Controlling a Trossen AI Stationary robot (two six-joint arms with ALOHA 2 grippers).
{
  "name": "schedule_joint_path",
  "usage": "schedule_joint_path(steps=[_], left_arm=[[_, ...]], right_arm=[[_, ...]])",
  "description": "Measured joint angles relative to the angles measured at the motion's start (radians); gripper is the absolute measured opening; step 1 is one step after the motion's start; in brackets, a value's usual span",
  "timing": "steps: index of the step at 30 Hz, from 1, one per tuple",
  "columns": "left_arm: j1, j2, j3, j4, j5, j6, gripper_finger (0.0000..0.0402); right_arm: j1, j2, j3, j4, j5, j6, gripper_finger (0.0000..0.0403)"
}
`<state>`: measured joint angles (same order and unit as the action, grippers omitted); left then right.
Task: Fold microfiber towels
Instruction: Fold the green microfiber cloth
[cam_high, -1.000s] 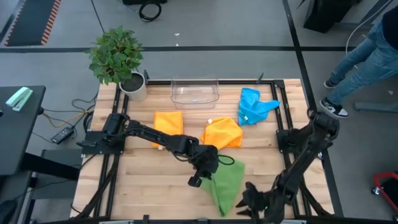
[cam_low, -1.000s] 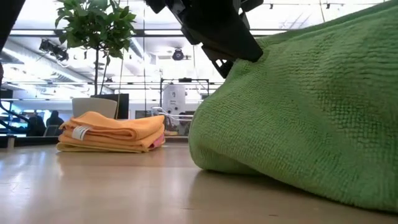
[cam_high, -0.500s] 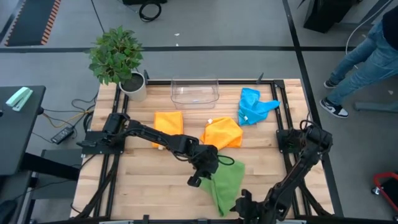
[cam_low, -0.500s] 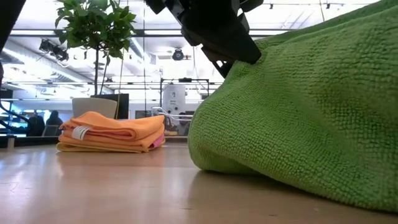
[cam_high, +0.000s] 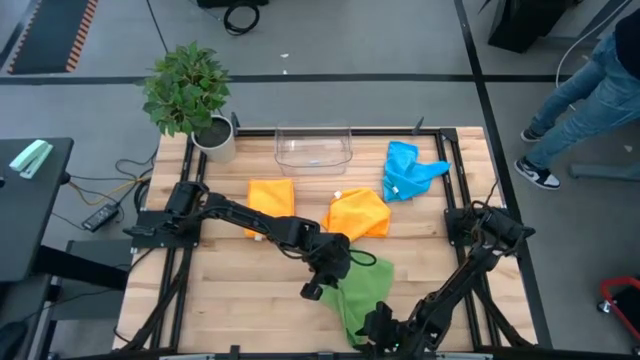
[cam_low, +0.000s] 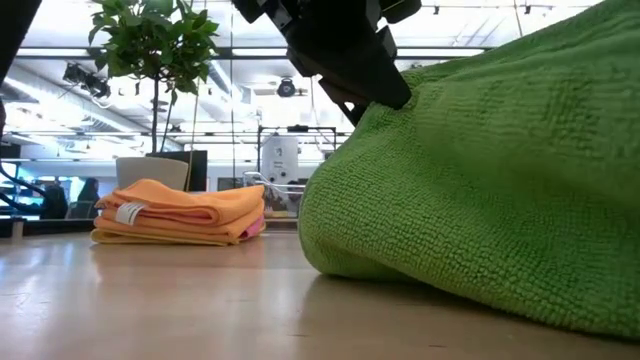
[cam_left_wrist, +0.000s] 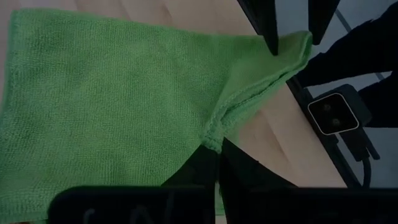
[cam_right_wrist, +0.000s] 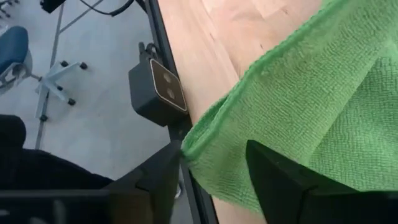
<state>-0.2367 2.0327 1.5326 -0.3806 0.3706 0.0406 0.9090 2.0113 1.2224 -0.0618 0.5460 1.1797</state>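
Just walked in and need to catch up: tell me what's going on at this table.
The robot is folding microfiber towels. The left gripper is shut on one edge of the green towel near the table's front. The right gripper is open at the towel's front corner, its fingers straddling the hem. An orange towel lies folded; another orange towel and a blue towel lie crumpled near the clear bin.

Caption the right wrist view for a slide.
Open right claw straddling the near corner of the soft green microfiber towel at the wooden table's edge.
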Motion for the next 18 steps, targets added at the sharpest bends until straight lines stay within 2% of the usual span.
schedule_joint_path(steps=[3,7,12,18], left_arm=[[0.0,0.0,0.0,-0.001,0.0,0.0,0.0007],[0.004,0.0,0.0,-0.012,0.0,-0.001,0.0013],[0.015,0.0,0.0,-0.037,0.003,-0.003,0.0008],[0.024,0.0,0.0,-0.038,0.001,-0.004,0.0014]], right_arm=[[0.001,0.0,0.0,-0.013,0.0,0.013,0.0136],[0.005,-0.004,0.0,-0.013,0.0,0.026,0.0025],[0.016,-0.069,0.0,-0.079,-0.013,0.054,0.0013],[0.025,-0.21,0.0,-0.322,-0.028,0.064,0.0011]])
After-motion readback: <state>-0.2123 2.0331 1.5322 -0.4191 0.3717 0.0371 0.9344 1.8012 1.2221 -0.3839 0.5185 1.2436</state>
